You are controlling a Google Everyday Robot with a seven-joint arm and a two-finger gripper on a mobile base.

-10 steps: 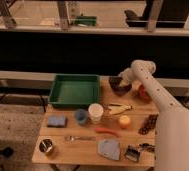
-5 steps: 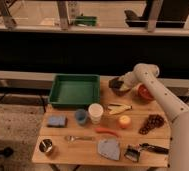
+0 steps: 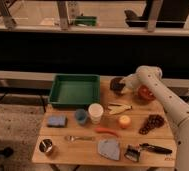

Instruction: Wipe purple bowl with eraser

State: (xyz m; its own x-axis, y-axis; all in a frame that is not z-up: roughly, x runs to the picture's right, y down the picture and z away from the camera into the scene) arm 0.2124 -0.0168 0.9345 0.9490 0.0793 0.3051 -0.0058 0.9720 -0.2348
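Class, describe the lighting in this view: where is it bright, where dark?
Camera view: warm, dim light on the table; a dark band behind it, a brighter strip at the top; the pincer sits at the purple bowl, which looks nearly black; the white cup is brightest on the table.

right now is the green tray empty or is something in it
Empty: the green tray shows only bare floor. The gripper is at the purple bowl beside it.

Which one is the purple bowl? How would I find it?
Find the big green tray at the back of the wooden table. Just right of it sits the purple bowl, with the robot's gripper at it. It is dark, almost maroon, unlike the bright red-orange bowl further right.
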